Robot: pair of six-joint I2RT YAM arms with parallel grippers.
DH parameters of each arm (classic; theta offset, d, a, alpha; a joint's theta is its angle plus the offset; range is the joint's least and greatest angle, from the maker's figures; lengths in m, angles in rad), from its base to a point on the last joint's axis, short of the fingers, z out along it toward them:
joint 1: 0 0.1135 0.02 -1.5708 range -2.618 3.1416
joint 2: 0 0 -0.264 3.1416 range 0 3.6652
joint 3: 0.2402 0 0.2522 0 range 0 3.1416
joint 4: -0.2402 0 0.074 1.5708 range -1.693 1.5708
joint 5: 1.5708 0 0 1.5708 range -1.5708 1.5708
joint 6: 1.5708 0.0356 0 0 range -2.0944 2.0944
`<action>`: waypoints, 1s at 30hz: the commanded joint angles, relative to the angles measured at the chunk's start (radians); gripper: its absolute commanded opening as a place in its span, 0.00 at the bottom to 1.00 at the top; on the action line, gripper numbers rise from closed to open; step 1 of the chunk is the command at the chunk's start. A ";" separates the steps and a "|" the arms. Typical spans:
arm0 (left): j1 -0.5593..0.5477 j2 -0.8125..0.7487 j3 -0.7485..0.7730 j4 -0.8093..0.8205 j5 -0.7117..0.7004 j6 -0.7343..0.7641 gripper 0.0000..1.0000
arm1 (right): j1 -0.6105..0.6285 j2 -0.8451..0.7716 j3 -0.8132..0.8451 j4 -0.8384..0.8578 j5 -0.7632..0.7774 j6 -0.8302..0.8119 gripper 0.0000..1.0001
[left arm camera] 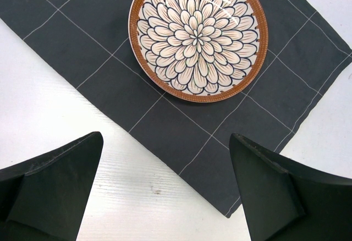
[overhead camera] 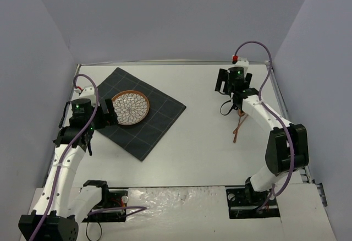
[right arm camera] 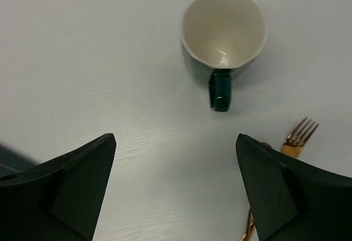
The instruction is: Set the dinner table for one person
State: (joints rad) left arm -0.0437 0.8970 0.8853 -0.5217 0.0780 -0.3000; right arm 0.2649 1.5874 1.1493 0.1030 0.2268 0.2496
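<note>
dinner table (overhead camera: 198,153) white, matte; pale walls (overhead camera: 165,15) around; left gripper (left arm camera: 165,135), right gripper (right arm camera: 175,136) fingers apart.

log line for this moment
left claw open, facing plate | plate on checked mat | right claw open, facing mug | gold fork beside mug on dinner table

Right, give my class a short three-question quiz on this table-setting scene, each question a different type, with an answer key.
1. True or false: the floral plate sits on the dark grey checked mat.
2. What lies on the white dinner table near the mug? A) a gold fork B) a steel knife C) a wooden spoon
3. Fill in: the left gripper and right gripper both hold nothing, and their jaws stand ____.

Key: 1 true; 2 A; 3 open.
</note>
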 commanded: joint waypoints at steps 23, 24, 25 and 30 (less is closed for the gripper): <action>0.003 -0.020 0.032 0.032 -0.002 -0.004 0.97 | -0.217 0.260 0.126 0.140 -0.142 -0.062 0.45; 0.004 -0.020 0.032 0.032 -0.003 -0.004 0.97 | -0.218 0.264 0.127 0.143 -0.142 -0.062 0.42; 0.004 -0.020 0.032 0.032 -0.003 -0.003 0.97 | -0.220 0.267 0.131 0.148 -0.143 -0.066 0.40; 0.004 -0.024 0.032 0.033 -0.002 -0.002 0.97 | -0.223 0.273 0.139 0.165 -0.149 -0.076 0.24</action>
State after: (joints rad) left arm -0.0437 0.8916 0.8856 -0.5269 0.0778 -0.2996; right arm 0.0498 1.8715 1.2343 0.1819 0.0885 0.1909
